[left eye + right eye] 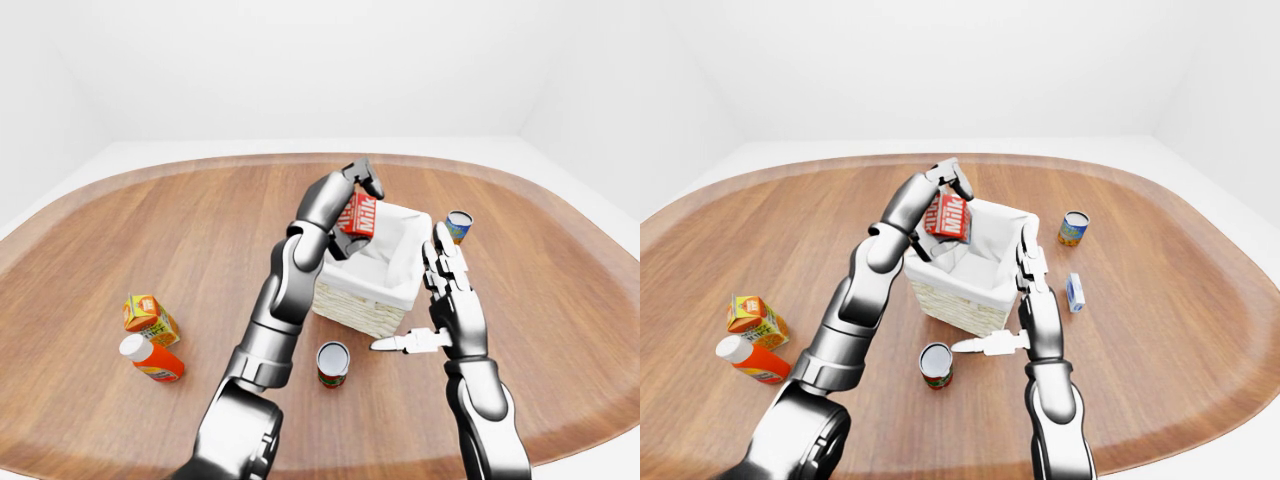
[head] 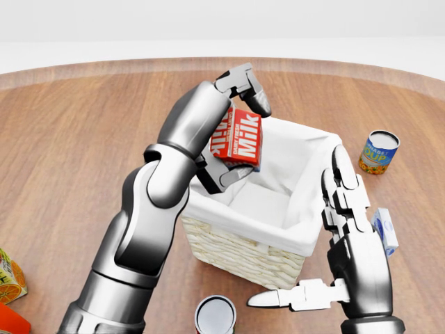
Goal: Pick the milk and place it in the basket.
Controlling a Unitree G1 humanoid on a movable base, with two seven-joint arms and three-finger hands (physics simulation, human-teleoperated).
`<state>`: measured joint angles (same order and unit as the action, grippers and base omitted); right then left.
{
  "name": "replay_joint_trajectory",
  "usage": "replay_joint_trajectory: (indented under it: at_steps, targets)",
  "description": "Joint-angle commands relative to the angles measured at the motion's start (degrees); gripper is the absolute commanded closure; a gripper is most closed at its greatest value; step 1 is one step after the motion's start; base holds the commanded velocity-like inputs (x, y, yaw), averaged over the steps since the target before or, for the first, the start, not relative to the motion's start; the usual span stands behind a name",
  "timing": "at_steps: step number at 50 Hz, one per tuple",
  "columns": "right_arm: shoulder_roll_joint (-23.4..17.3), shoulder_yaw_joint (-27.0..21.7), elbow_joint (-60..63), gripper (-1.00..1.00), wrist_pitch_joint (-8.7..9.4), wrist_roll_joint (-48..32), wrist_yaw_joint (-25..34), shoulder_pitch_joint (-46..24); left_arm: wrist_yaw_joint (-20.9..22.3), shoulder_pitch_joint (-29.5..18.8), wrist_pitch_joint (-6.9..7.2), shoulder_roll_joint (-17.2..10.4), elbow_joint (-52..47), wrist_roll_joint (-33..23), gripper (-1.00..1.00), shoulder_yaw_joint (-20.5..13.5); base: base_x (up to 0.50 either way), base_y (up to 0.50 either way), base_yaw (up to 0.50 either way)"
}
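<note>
My left hand (image 2: 236, 132) is shut on the red milk carton (image 2: 238, 137) and holds it tilted just above the left rim of the basket (image 2: 240, 247), a wicker basket with a white cloth lining. The carton hangs over the basket's opening. My right hand (image 2: 341, 243) is open, fingers spread, beside the basket's right side, its thumb pointing left below the basket's wall. It holds nothing.
A soup can (image 2: 379, 152) stands to the upper right of the basket. A small blue-white carton (image 2: 386, 231) lies behind my right hand. A closed can (image 2: 215, 316) stands below the basket. An orange juice carton (image 1: 150, 318) and an orange bottle (image 1: 152, 360) lie at the left.
</note>
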<state>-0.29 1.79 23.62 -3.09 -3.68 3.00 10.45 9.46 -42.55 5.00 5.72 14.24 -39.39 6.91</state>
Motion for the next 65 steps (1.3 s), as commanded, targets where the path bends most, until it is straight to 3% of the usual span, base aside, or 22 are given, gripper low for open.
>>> replay_joint_trajectory:
  at_steps: [1, 10, 16, 23, 30, 35, 41, 46, 65]
  targets:
    - [0.01, -0.04, -0.22, -1.0, -0.19, 0.02, 0.04, -0.05, -5.34, -6.55, 0.0, 0.43, 9.97, 4.05, 1.0, -1.34, 0.0, 0.0, 0.0]
    - [0.0, -0.13, 0.02, -1.0, -0.05, 0.12, 0.09, 0.02, -9.09, -10.93, -2.1, 0.92, 19.77, 6.06, 1.0, -1.49, 0.0, 0.0, 0.0]
    - [0.01, -0.1, -0.02, -1.0, -0.19, 0.16, 0.13, 0.09, -9.32, -11.8, -1.6, 1.64, 20.47, 5.9, 1.0, -1.27, 0.0, 0.0, 0.0]
    - [0.0, -0.16, 0.01, -1.0, -0.16, 0.21, 0.15, 0.07, -10.72, -13.03, -2.82, 2.16, 23.76, 6.05, 1.0, -1.2, 0.0, 0.0, 0.0]
    - [-0.01, -0.18, 0.08, -1.0, -0.2, 0.29, 0.25, 0.16, -12.55, -15.01, -4.73, 2.62, 28.78, 6.44, 1.0, -1.39, 0.0, 0.0, 0.0]
    - [0.01, -0.13, -0.07, -1.0, -0.35, 0.3, 0.31, 0.19, -14.88, -17.27, -7.42, 2.65, 35.09, 6.91, 1.0, -1.79, 0.0, 0.0, 0.0]
    - [-0.01, -0.12, -0.01, -1.0, -0.43, 0.4, 0.36, 0.3, -15.97, -18.64, -8.4, 2.89, 38.02, 7.45, 1.0, -2.03, 0.0, 0.0, 0.0]
    - [0.0, -0.04, -0.23, -1.0, -0.58, 0.34, 0.36, 0.27, -17.34, -19.86, -10.0, 2.78, 41.76, 7.64, 1.0, -2.21, 0.0, 0.0, 0.0]
    - [-0.02, 0.23, 0.1, -1.0, -0.5, 0.42, 0.45, 0.51, -19.83, -21.24, -10.0, 3.87, 48.29, 6.83, 1.0, -2.23, 0.0, 0.0, 0.0]
